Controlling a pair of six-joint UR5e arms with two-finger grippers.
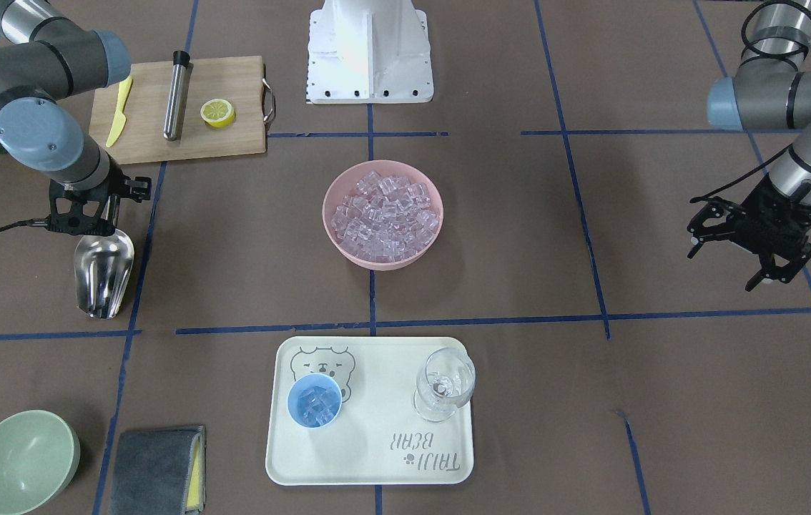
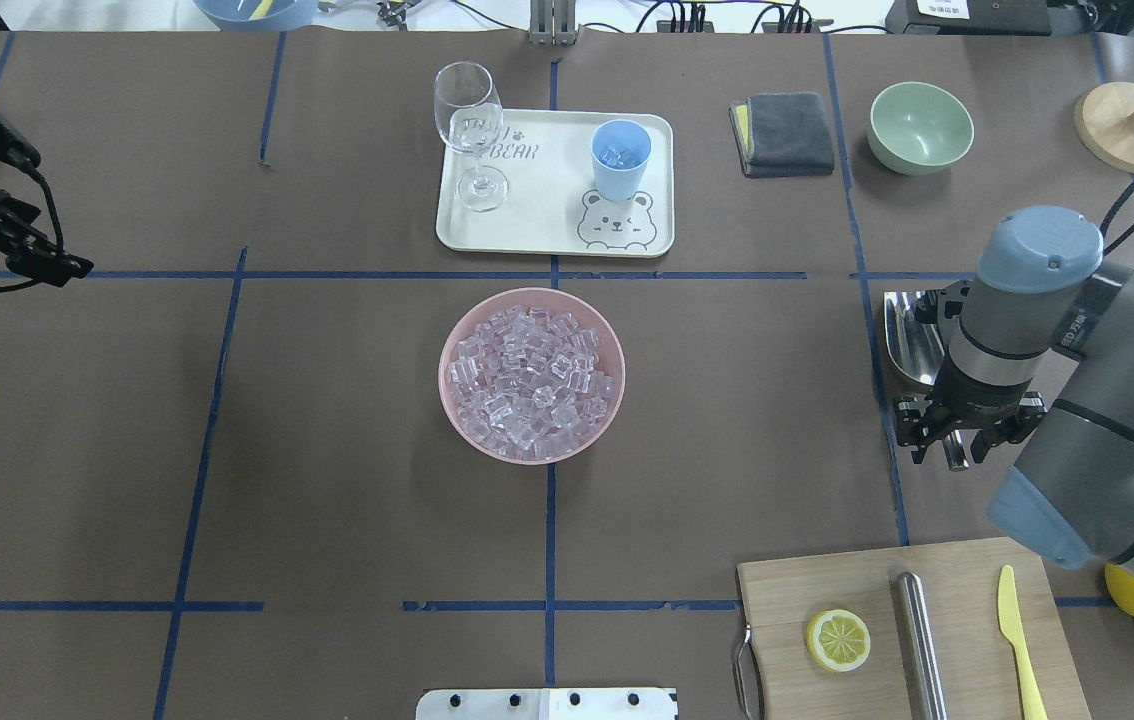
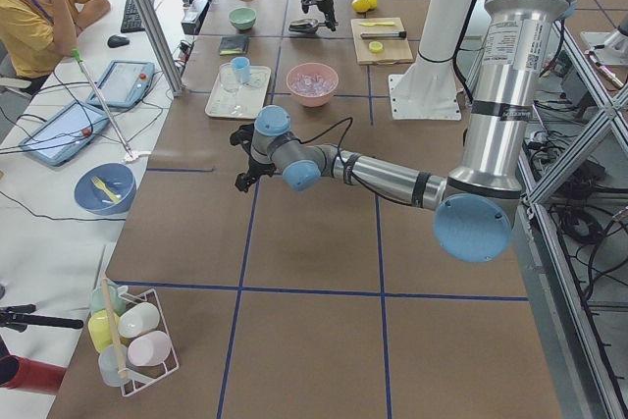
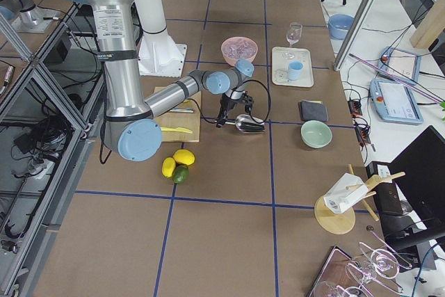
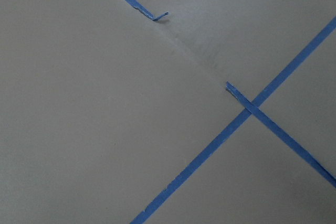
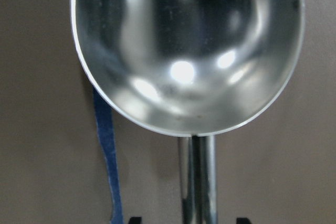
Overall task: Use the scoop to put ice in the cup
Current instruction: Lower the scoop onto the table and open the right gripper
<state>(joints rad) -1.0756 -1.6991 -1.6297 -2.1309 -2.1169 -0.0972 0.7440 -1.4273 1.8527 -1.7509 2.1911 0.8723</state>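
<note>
right gripper [image 1: 87, 223]: jaws apart, either side of the scoop [image 1: 101, 275] handle, unclamped | scoop lies on bench [image 1: 520, 236] | left gripper [image 1: 727, 263]: jaws apart, well away from scoop

Wide table [image 2: 327, 500] under brown covering, marked into squares with blue tape [image 2: 377, 274]. Along the operators' side, a white desk [image 3: 29, 242] with two tablets [image 3: 120, 81] and a keyboard [image 3: 137, 9]. Slanted aluminium posts [image 3: 147, 17] between table and desk. On the opposite side, aluminium framing [image 4: 42, 81] over a dark floor strewn with cables [image 4: 31, 137]. Even, soft light throughout.
</note>
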